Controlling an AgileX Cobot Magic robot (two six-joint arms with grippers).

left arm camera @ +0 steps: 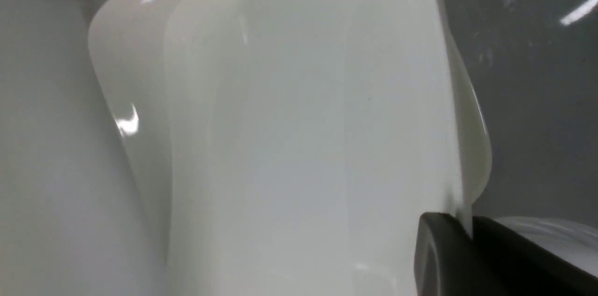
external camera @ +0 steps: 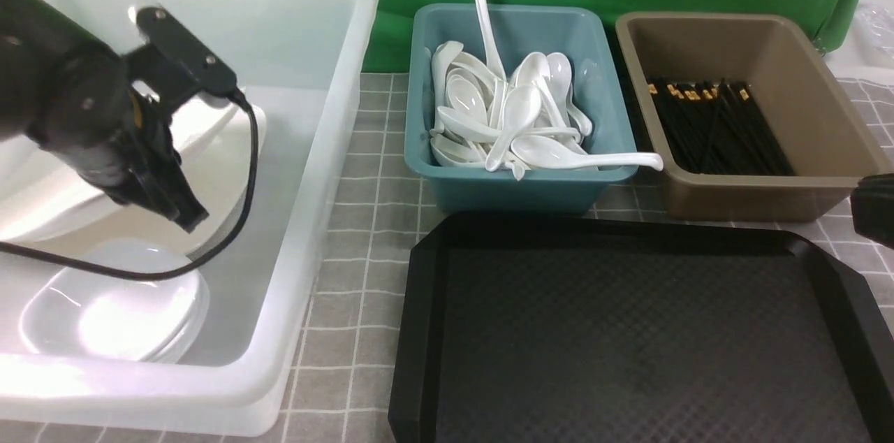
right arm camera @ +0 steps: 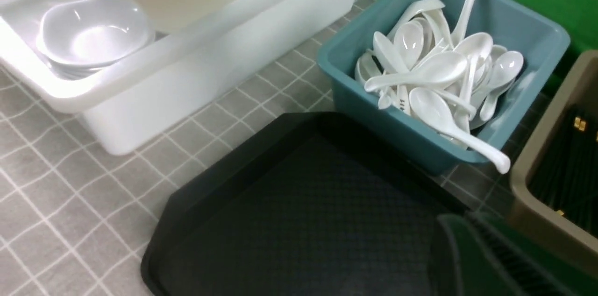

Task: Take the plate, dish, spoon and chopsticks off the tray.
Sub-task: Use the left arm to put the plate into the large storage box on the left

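The left fingers are pinched on the rim of the plate, which hangs tilted inside the white tub, above a stack of small dishes; the plate is stiff and glossy, so it will likely slip in a thin rim pinch, and it is brittle enough to chip if dropped onto the dishes — better lowered until an edge rests before letting go. The right fingers sit closed and seem to hold nothing, though only a dark blurred part of them shows, low in the wrist view, by the far edge of the tray. The tray's floor looks bare on the bench; beyond it, spoons fill the teal bin and chopsticks lie in the brown tub — which spoon or pair came off the tray cannot be told.
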